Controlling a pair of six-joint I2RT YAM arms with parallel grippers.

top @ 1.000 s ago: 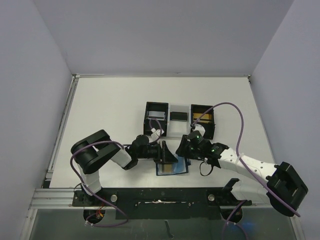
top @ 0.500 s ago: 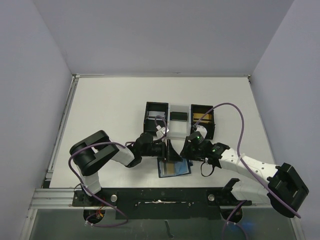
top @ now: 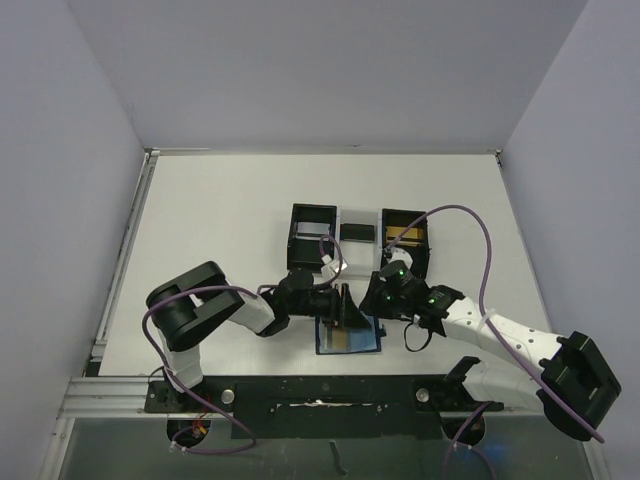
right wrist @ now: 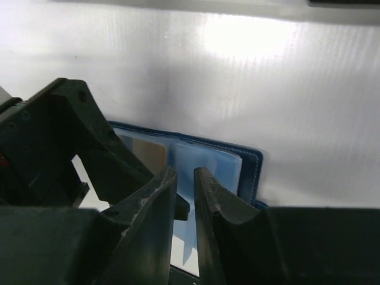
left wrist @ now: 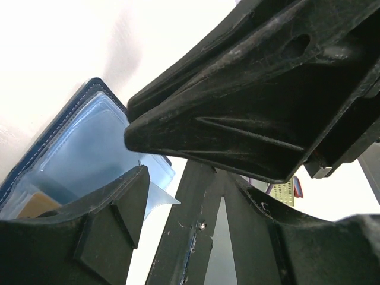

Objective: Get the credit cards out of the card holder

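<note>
The card holder (top: 350,340) lies open near the table's front edge, a dark blue wallet with clear inner sleeves (right wrist: 208,163). One gold credit card (right wrist: 148,155) shows in a left sleeve; it also shows as a tan corner (left wrist: 35,205) in the left wrist view. My left gripper (top: 343,305) is open at the holder's top edge, one finger (left wrist: 101,231) over the sleeves. My right gripper (right wrist: 185,178) comes in from the right, its jaws a narrow slit apart above the middle sleeves. A loose sleeve corner (left wrist: 161,199) sticks out below them.
Behind the holder stand two black open-top boxes (top: 312,232) (top: 405,236) joined by a white tray (top: 356,222). A dark card lies in the tray, and something gold shows in the right box. Purple cables loop off both arms.
My right gripper's jaws have narrowed to a slit. My left gripper has slid right along the holder's top edge, closing up to the right gripper. The holder has shifted slightly right.
</note>
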